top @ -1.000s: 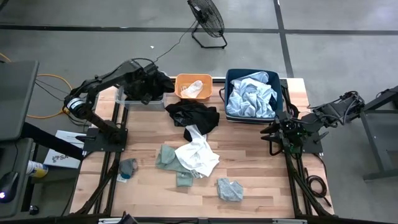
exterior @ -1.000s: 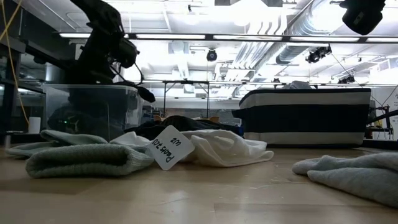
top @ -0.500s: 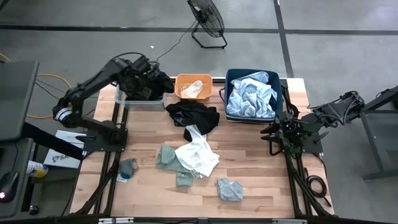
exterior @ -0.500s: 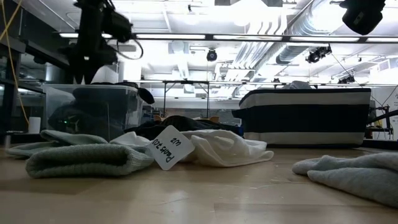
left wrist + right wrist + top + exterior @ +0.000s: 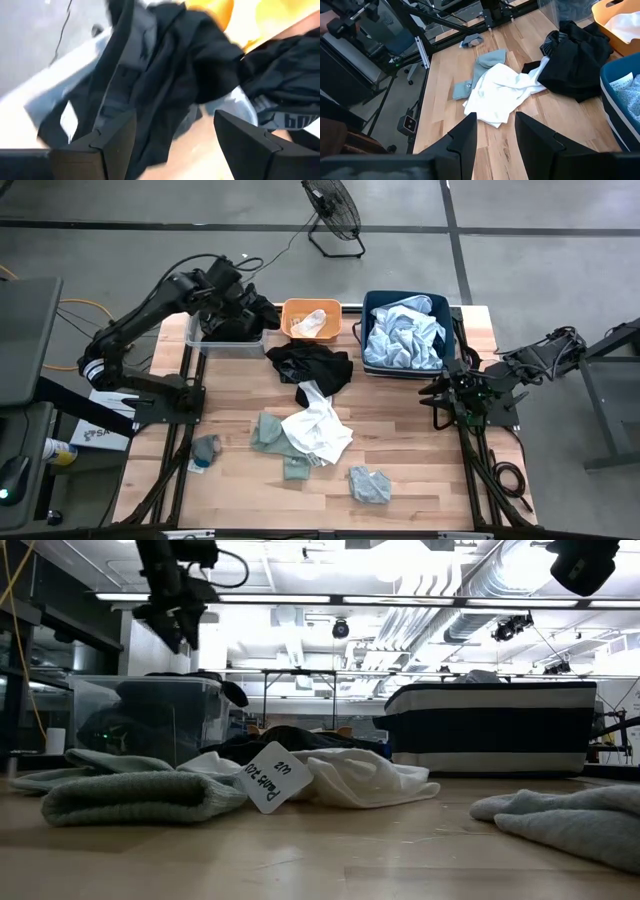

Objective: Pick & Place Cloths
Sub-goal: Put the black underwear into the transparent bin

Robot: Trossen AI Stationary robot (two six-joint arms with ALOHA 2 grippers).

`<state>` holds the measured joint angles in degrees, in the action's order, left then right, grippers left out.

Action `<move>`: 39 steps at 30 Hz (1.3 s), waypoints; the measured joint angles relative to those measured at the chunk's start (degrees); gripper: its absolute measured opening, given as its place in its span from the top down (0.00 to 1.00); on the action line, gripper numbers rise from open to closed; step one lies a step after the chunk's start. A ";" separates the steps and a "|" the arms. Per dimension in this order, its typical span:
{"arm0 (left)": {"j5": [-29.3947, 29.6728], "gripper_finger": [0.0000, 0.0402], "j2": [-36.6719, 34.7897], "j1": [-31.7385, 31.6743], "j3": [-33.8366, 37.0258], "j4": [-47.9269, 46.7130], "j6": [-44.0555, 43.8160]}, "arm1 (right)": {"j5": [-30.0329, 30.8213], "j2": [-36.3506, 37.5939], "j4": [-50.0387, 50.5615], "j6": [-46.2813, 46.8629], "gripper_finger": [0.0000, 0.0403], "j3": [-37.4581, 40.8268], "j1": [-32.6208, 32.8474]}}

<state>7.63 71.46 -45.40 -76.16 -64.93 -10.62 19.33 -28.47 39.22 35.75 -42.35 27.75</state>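
Tag (image 5: 268,777) on white cloth (image 5: 362,780): "Pants 2101 W2"

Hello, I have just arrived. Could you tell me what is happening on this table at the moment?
A two-armed robot is sorting cloths into bins. The left gripper hangs over the clear bin with open fingers and holds nothing; a black cloth lies in that bin, partly draped over its rim. The right gripper waits at the table's right edge, empty. A pale blue cloth fills the navy bin. On the table lie another black cloth, a white cloth and small grey-green pieces.
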 joint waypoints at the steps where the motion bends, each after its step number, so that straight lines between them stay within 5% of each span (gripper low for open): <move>1: 0.17 0.35 0.33 0.55 0.00 1.30 1.13 | 0.00 0.00 0.00 0.00 0.69 0.00 0.00; 27: 9.89 0.36 14.75 1.54 0.04 2.84 5.89 | 0.00 0.02 0.00 0.00 0.69 0.00 0.00; 33: 13.89 0.56 14.75 1.50 0.05 1.05 5.89 | 0.00 0.00 0.00 0.00 0.69 0.00 0.00; 39: 13.33 0.94 14.75 1.50 0.04 -1.29 7.48 | 0.00 0.02 0.00 0.00 0.69 0.00 0.00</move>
<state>20.97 86.21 -43.90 -76.12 -66.22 -3.14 19.33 -28.45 39.22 35.75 -42.35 27.75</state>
